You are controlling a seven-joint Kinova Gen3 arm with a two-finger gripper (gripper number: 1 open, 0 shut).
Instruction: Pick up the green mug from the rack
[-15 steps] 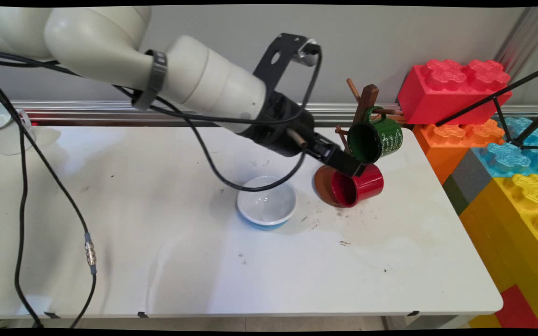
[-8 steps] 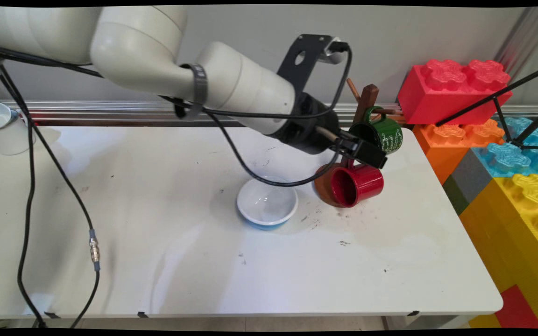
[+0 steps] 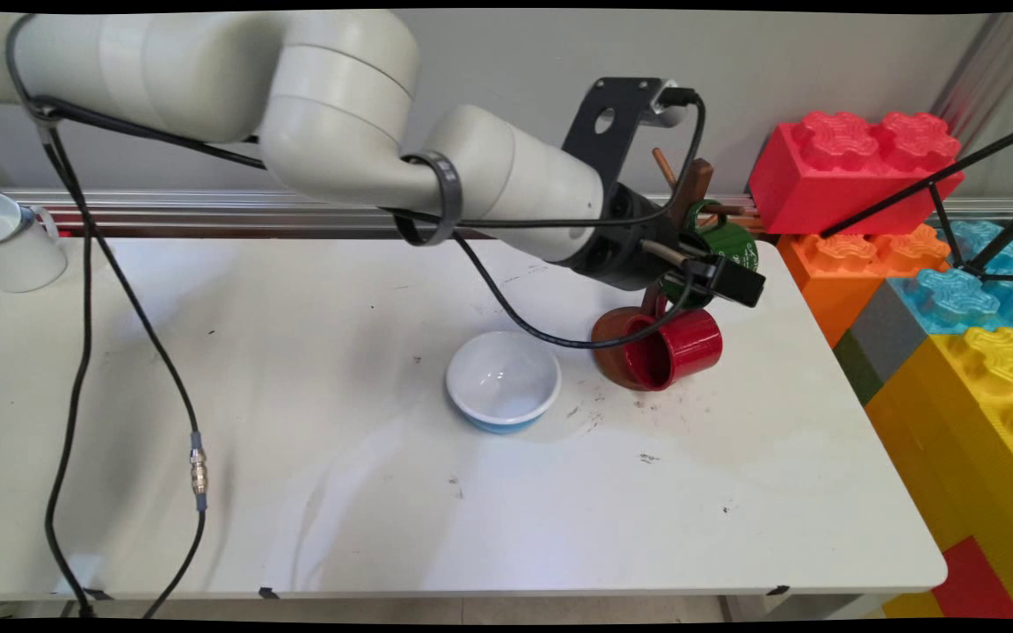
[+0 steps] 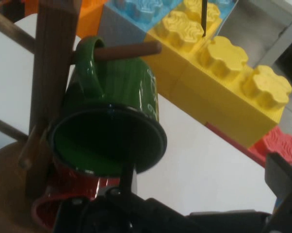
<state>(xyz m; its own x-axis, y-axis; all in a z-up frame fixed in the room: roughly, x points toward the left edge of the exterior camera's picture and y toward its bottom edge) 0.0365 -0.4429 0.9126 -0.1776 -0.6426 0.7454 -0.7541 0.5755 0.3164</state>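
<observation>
Gripper (image 3: 729, 280) open, one finger inside green mug (image 4: 118, 121) rim.

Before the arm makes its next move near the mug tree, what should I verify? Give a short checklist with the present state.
1. Gripper open: ok, fingers apart.
2. Green mug hanging by its handle on a peg: ok.
3. Green mug between the fingers: not ok; one finger is at its rim, the other far to the side.
4. Red mug clear of the gripper: cannot tell.
5. Bowl apart from the tree: ok.
6. Cable clear of the bowl: cannot tell.
</observation>
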